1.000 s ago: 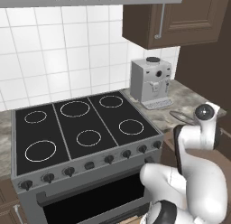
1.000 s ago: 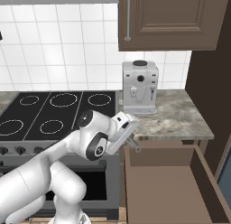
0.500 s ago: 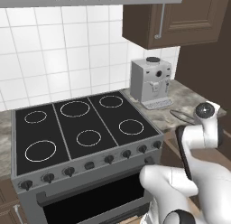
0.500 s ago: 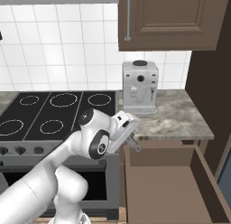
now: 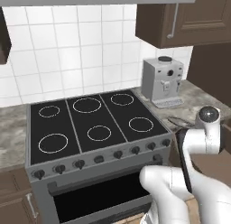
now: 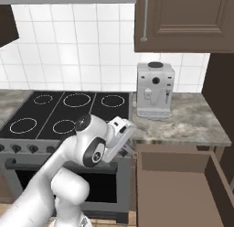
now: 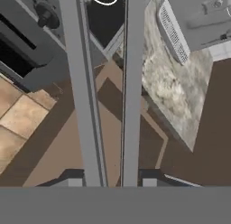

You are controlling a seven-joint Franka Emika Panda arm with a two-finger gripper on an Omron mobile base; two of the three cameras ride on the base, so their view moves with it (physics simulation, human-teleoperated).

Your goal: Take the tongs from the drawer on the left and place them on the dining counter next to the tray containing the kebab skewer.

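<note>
Two grey arms of the tongs [image 7: 106, 92] run up between the pincer [image 7: 113, 175] tips, clamped on them. Little has changed over the last second: the arm has only drifted slightly, holding the tongs above the open drawer [image 6: 183, 194], so carrying them to the dining counter remains.

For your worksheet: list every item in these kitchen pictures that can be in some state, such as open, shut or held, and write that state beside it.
drawer: pulled open
tongs: gripped between the fingers, lifted above the drawer
hand: closed on the tongs
upper cabinet: door shut
oven: door shut
</note>
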